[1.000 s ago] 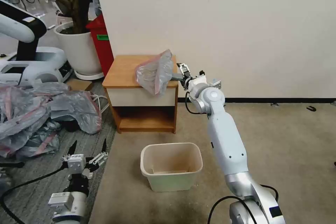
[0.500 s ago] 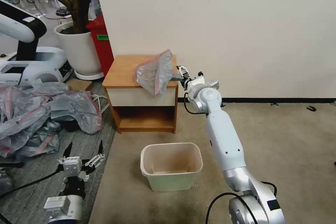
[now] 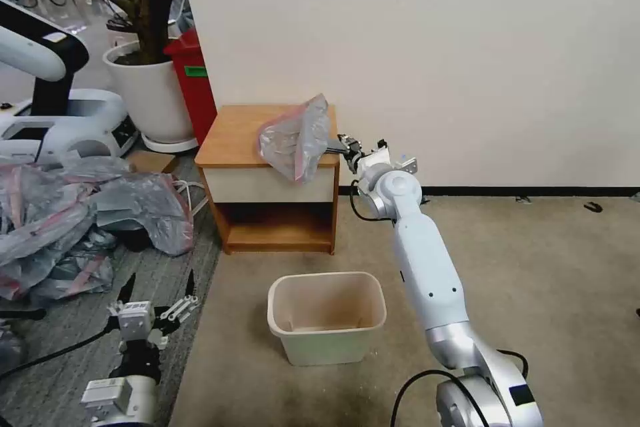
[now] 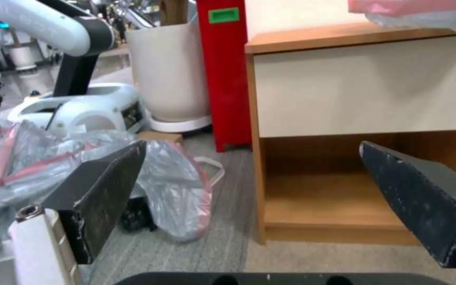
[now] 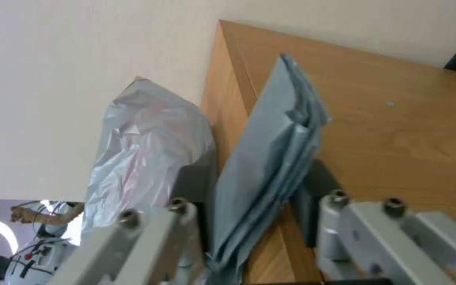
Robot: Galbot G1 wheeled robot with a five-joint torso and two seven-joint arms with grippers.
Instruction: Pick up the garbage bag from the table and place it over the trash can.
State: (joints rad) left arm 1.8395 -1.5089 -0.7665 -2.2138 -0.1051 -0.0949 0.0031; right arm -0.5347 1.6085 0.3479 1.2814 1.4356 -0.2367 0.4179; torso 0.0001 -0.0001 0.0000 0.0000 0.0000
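We see the crinkled translucent grey plastic garbage bag with a pink-red rim band (image 3: pixel 295 138) sitting on the right front part of the small square wooden table with an orange-brown top (image 3: pixel 233 137), part of it drooping over the cream-white drawer front. Our right gripper (image 3: pixel 337 145) reaches in from the table's right side at top height, and the right wrist view shows a flattened grey fold of the bag (image 5: pixel 262 166) standing between its 2 fingers (image 5: pixel 312 206), which lie close on either side of the plastic. The fingers are narrowed around that fold, though we cannot tell for certain how firmly they press it.

The small cream-beige rectangular plastic trash can with a rolled rim (image 3: pixel 327 317) stands on the carpet in front of the table, well apart from it, with its mouth open upward. Our right arm passes just beside its right edge.

Our left gripper (image 3: pixel 157 295) hangs low on the left, above the grey floor, its 2 dark fingers (image 4: pixel 107 194) spread wide and holding nothing.

To the left of the table stand a tall red bin with a green label (image 3: pixel 193 83) and a big white plant pot holding a tree (image 3: pixel 148 93). A heap of similar grey-pink bags (image 3: pixel 73 220) lies on the floor near our left gripper. Another white robot arm (image 3: pixel 40 53) stands beyond the heap.
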